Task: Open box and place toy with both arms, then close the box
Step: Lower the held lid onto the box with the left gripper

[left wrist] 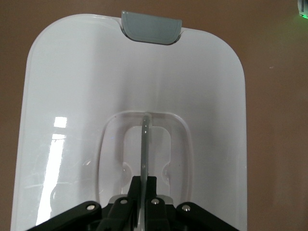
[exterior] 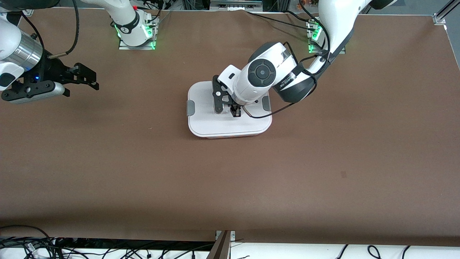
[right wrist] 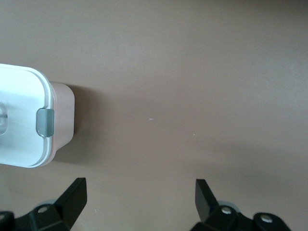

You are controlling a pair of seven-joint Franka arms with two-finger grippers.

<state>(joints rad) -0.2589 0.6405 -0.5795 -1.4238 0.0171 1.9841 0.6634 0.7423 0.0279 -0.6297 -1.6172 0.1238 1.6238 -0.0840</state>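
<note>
The right hand (exterior: 84, 81) hangs over the bare brown desk (exterior: 143, 172) toward the right arm's end, well apart from the box (exterior: 201, 126). Its fingers (right wrist: 72, 197) are spread wide with nothing between them, and the right arm waits. In the right wrist view the box shows at the edge, pale pink under its white lid (right wrist: 19, 120), with one grey clip (right wrist: 44, 122) folded against the side.

The box stands on the desk about midway between the two arms' ends, its lid held a little above it by the left hand. A grey clip (exterior: 190, 108) sits on the side toward the right arm's end, and another (exterior: 266, 103) on the side toward the left arm's end (partly covered by the arm above it).

The left arm (exterior: 334, 25) reaches from its base down over the box, and the left hand (exterior: 233, 109) is at the middle of the lid (exterior: 201, 97). The left wrist view shows the clear recessed handle (left wrist: 144, 144) standing on edge in its hollow, with the black fingers (left wrist: 129, 195) clenched on its thin bar from both sides. A grey clip (left wrist: 151, 28) shows at the lid's rim in that view.

The toy is not visible in any view; whether it lies inside the box cannot be told.
</note>
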